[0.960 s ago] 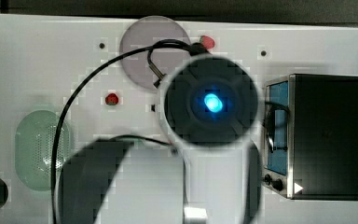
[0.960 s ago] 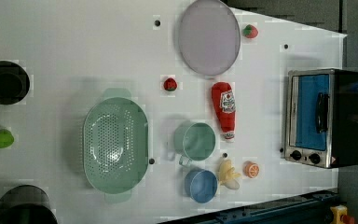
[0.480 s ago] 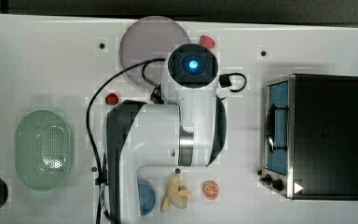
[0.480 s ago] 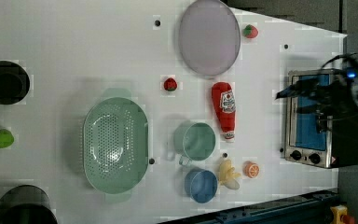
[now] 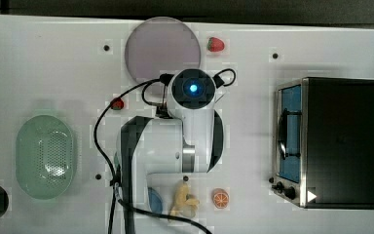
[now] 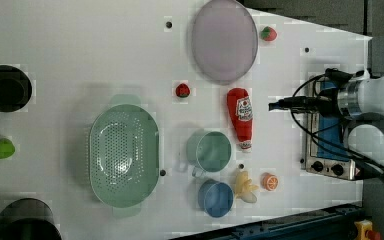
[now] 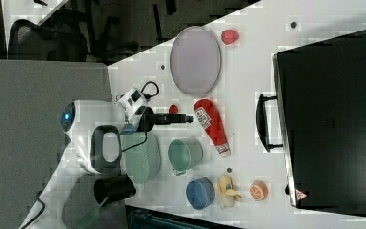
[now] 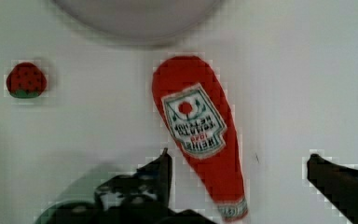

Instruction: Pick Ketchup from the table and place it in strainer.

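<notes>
Lying mid-frame in the left view, the red label-bearing plastic Ketchup bottle (image 6: 240,117) is now overhung by the wide-open gripper (image 8: 237,168), brought down from higher up; the mint-green perforated oval strainer (image 6: 124,155) waits lower left; grasp judged next.

plate (image 6: 224,41) | toaster oven (image 5: 338,141) | green cup (image 6: 209,151) | blue bowl (image 6: 215,198)

Bright even light (blocky), soft shadows
</notes>
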Controlling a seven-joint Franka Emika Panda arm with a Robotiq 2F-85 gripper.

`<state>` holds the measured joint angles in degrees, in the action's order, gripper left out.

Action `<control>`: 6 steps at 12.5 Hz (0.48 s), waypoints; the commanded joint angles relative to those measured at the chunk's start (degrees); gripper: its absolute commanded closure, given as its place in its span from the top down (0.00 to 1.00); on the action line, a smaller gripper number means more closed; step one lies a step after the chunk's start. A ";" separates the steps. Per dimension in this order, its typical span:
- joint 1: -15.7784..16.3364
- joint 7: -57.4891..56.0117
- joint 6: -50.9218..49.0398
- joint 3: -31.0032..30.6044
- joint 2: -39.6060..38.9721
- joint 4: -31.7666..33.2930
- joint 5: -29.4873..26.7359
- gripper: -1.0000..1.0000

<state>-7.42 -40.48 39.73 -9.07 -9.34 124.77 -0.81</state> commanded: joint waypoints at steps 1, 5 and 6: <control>0.22 -11.72 6.72 -1.09 -3.02 1.81 -0.93 1.00; 0.31 -14.34 13.56 -1.05 -8.14 5.25 -0.26 1.00; 0.31 -14.31 14.66 -0.80 -9.26 6.07 0.48 1.00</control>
<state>-6.96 -51.06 52.48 -9.82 -18.25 129.92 -1.36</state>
